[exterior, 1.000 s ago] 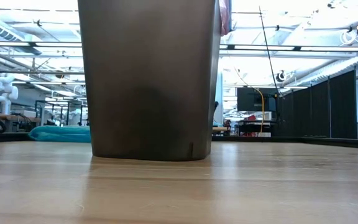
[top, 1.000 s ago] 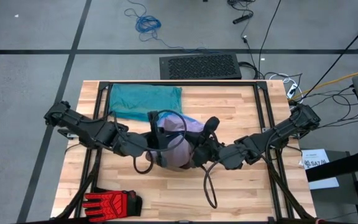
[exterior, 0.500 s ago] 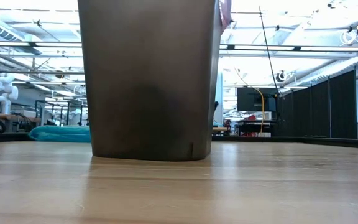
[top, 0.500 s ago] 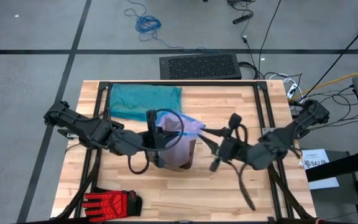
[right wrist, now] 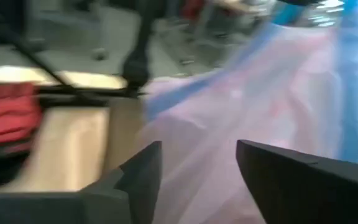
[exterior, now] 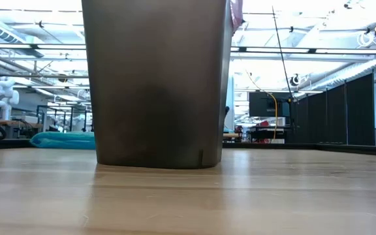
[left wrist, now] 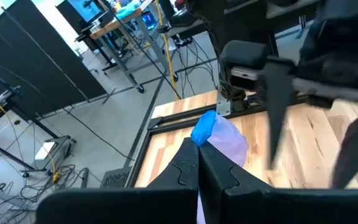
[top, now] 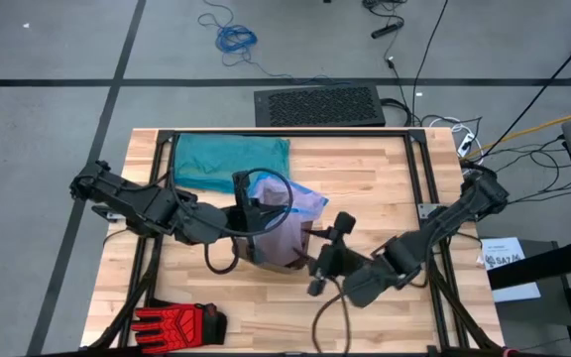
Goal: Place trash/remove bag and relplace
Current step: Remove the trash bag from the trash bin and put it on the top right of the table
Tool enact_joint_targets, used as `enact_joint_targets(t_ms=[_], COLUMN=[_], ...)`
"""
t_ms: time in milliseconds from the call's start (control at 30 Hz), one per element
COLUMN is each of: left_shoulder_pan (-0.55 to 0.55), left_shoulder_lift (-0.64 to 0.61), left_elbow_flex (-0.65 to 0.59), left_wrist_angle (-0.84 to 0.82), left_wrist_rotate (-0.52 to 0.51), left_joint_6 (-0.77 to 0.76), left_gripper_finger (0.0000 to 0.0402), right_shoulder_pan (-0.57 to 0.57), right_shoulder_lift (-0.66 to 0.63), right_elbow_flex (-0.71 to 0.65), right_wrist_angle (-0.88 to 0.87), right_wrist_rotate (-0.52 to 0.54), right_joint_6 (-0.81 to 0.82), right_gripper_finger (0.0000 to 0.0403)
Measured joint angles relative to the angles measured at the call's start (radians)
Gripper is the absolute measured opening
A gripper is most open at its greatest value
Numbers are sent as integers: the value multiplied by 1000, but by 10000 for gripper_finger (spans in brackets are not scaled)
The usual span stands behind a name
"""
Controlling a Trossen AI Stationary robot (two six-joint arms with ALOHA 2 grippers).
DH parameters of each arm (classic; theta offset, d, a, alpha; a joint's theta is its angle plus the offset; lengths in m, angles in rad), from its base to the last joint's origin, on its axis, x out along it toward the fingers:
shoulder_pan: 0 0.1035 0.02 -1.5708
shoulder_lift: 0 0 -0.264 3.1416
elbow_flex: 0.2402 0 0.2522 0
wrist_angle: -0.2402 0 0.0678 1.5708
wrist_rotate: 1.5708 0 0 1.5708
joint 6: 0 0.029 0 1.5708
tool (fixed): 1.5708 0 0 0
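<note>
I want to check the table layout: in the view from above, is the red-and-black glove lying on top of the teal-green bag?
No: the red-and-black glove lies at one table edge, while the teal-green bag lies flat at the opposite edge.

right gripper (top: 317, 275): fingers now parted, closed a second ago | position: off the bag (top: 287, 230), just beside the bin's near right side, after swinging well away to the right half a second ago | bag: its blue-edged corner now lies looser over the bin's far right rim
</note>
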Motion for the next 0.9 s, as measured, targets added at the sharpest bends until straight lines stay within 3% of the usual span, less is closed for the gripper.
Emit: enact_joint_targets(t_ms=[133, 300, 500, 633, 800, 900], left_shoulder_pan=[-1, -1, -1, -1, -1, -1], left_shoulder_lift=[0, 0, 0, 0, -3, -10], left_elbow_flex=[0, 0, 0, 0, 0, 0], left_wrist_angle=[-2, -3, -1, -3, -8, -9], left_wrist_rotate=[0, 0, 0, -1, -11, -37], left_joint_6=[0, -1, -3, -2, 3, 8], left_gripper_finger=[0, 0, 0, 0, 0, 0], right_shoulder_pan=[-24, -88, -178, -208, -191, -172], right_shoulder_lift=[24, 26, 54, 83, 107, 108], right_elbow_flex=[0, 1, 1, 1, 0, 0], right_wrist_angle=[24, 25, 75, 80, 81, 77], right_wrist_rotate=[144, 57, -45, -75, -73, -75], right_joint_6=[46, 168, 194, 157, 96, 86], right_gripper_finger=[247, 275, 270, 207, 35, 14])
